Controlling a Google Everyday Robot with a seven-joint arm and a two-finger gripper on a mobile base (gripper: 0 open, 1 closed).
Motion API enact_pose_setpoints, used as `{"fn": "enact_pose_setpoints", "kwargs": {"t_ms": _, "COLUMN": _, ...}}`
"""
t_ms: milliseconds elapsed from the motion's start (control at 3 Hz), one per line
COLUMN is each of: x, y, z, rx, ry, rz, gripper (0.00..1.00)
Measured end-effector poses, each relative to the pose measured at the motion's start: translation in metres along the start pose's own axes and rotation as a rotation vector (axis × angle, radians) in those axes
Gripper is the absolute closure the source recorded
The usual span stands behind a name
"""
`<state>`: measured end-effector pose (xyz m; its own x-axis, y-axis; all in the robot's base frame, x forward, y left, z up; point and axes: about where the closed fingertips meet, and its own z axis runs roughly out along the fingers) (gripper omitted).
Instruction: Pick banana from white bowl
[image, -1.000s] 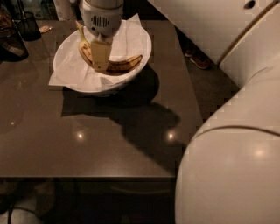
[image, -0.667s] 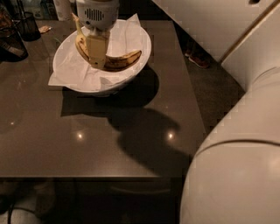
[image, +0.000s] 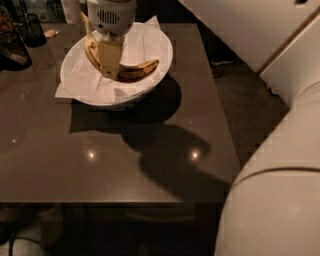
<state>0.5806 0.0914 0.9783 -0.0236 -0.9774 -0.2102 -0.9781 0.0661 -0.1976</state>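
The banana, yellow with brown speckles, lies curved in the white bowl at the table's far left, on a crumpled white paper lining. Its thin stem points up at the left. My gripper reaches down into the bowl from above and sits right over the banana's middle, covering it. The banana's left part and right tip show on either side of the gripper. I cannot tell whether the banana is off the paper.
Small dark containers and another dark object stand at the table's far left corner. The dark glossy table ends at the right edge near the floor. My white arm and body fill the right side.
The gripper has stayed over the banana's middle with only a slight shift. The bowl looks in the same place, but the banana has shifted slightly with the gripper.
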Motion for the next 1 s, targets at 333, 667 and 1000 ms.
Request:
{"fn": "enact_pose_setpoints", "kwargs": {"t_ms": 333, "x": 0.001, "y": 0.018, "z": 0.000, "rx": -0.030, "ry": -0.030, "rz": -0.019, "gripper": 1.00}}
{"fn": "enact_pose_setpoints", "kwargs": {"t_ms": 667, "x": 0.018, "y": 0.065, "z": -0.021, "rx": -0.070, "ry": -0.016, "rz": -0.021, "gripper": 1.00}}
{"fn": "enact_pose_setpoints", "kwargs": {"t_ms": 1000, "x": 0.014, "y": 0.061, "z": -0.020, "rx": -0.059, "ry": -0.029, "rz": -0.021, "gripper": 1.00}}
